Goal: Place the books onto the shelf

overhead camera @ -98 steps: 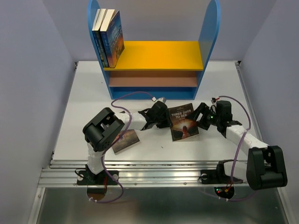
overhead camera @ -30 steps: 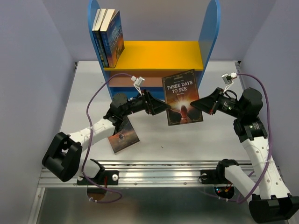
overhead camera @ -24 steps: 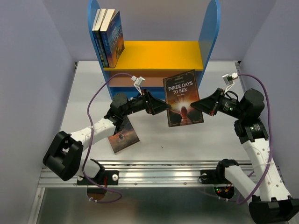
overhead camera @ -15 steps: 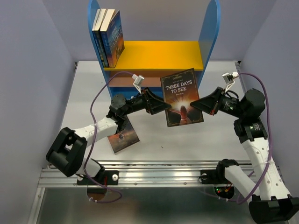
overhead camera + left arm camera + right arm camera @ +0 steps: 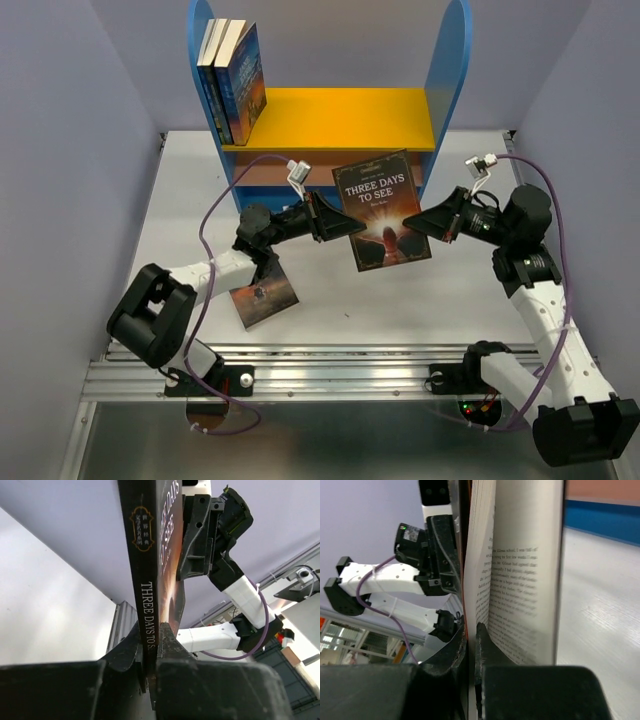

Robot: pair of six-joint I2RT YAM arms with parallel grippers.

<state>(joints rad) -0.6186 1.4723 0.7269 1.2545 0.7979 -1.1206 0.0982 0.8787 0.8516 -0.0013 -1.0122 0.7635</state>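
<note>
A dark book titled "Three Days to See" (image 5: pixel 381 212) hangs upright above the table, in front of the shelf (image 5: pixel 330 118). My left gripper (image 5: pixel 344 224) is shut on its spine edge (image 5: pixel 142 555), the jaws (image 5: pixel 150 636) pressing both sides of the spine. My right gripper (image 5: pixel 421 222) is shut on the opposite edge; in the right wrist view it (image 5: pixel 471 636) pinches the cover and first pages, and the printed pages (image 5: pixel 520 580) fan open beside it. Two books (image 5: pixel 231 80) stand leaning at the left end of the yellow upper board.
Another book (image 5: pixel 263 297) lies flat on the table under my left forearm. The shelf's brown lower board (image 5: pixel 325 170) and blue side panels (image 5: pixel 449 70) stand just behind the held book. A metal rail (image 5: pixel 330 365) runs along the table's near edge.
My left gripper has closed from slightly open onto the book's spine. The book has been lifted off the table and turned upright, with the right gripper now closed on it too.
</note>
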